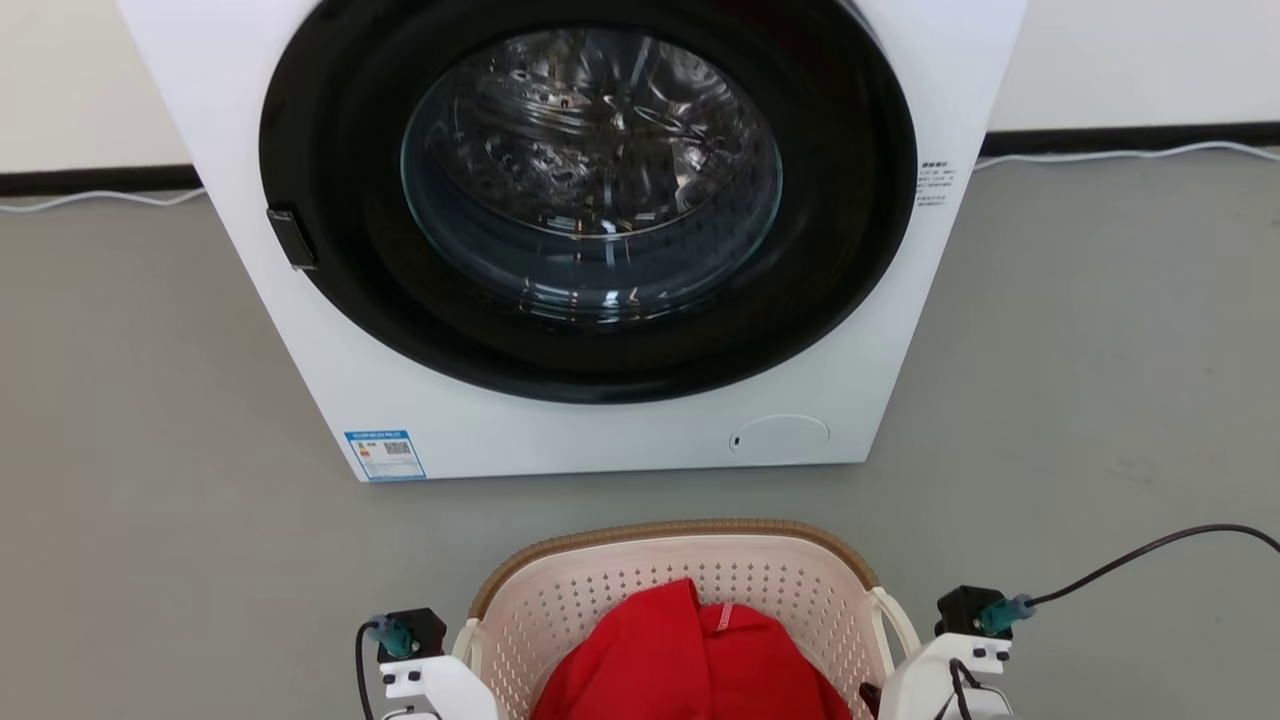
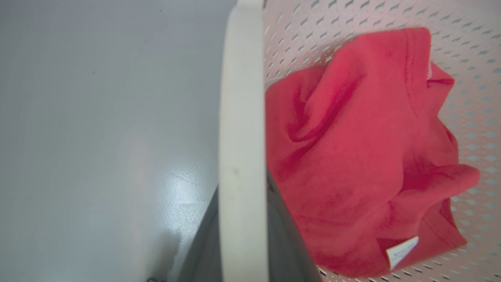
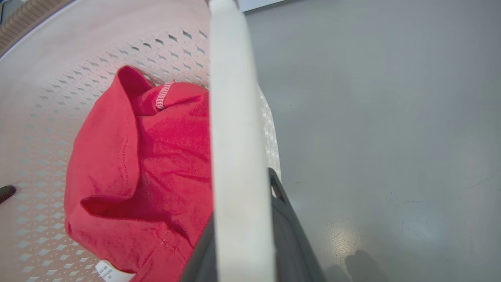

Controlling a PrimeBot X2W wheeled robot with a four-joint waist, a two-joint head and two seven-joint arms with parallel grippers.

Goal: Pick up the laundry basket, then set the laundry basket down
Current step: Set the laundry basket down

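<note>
Left hand (image 2: 242,180): two dark fingers closed on the left loop handle (image 2: 242,109), one on each side of the white strip and pressed against it. Right hand (image 3: 242,196): same grip, clamped across the right loop handle (image 3: 235,117).

Laundry basket (image 1: 680,527): held between the two arms at the bottom centre of the head view, just in front of the washer (image 1: 560,440) but not touching it. Cream perforated walls, brown woven-look rim. Cannot tell whether its base rests on the floor (image 1: 150,450).

Inside: a crumpled red garment (image 2: 352,156) heaped against the near wall, with a small white tag (image 2: 401,250) at one edge.

Washer: white front-loader, black door ring, round glass (image 1: 590,180) closed, with the steel drum visible through it. Blue-edged sticker (image 1: 385,455) at its lower left corner.

Floor: smooth mid-grey with a slight gloss (both wrist views catch a pale patch of reflected light) and a few faint scuffs.

Room: pale wall behind, black skirting strip (image 1: 90,180) along its foot, white cable (image 1: 1100,155) lying on the floor beside it. A black cable (image 1: 1150,550) arcs away from the right wrist.
</note>
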